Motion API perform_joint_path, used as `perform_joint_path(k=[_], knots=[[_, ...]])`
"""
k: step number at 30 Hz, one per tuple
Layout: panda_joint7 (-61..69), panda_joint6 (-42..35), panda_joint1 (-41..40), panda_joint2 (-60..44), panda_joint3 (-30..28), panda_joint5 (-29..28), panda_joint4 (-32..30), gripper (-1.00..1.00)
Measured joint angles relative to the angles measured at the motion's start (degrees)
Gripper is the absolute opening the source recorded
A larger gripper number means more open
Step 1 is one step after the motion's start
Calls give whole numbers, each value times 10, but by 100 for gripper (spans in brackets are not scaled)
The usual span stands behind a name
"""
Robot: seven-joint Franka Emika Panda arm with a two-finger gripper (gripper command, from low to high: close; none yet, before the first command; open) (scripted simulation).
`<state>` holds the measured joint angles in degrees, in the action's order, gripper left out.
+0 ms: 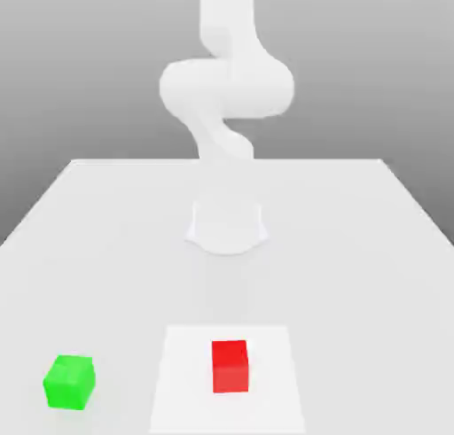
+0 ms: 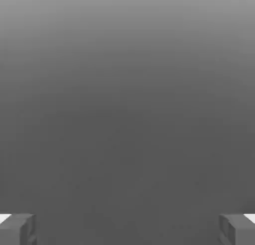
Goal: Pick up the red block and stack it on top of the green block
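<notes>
The red block [image 1: 230,366] sat on the white table [image 1: 355,247], well apart from the green block [image 1: 69,382] toward the exterior view's left. The gripper [image 2: 127,229] was wide open, apparently holding nothing.

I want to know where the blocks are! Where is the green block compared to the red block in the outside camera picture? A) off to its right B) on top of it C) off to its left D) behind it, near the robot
C: the green block sits on the table apart from the red block, toward the exterior view's left.
</notes>
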<state>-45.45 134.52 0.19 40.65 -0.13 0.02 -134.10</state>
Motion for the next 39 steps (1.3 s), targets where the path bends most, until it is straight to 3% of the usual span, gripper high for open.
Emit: perform_joint_path(k=[20,26,27,34,39], knots=[[31,221,11,-419,-6,2,-187,0],[35,318,10,-544,-4,5,-184,0],[35,334,9,-563,-3,5,-182,-100],[34,337,8,-566,-2,4,-181,-100],[32,261,8,-477,-2,1,-195,-100]])
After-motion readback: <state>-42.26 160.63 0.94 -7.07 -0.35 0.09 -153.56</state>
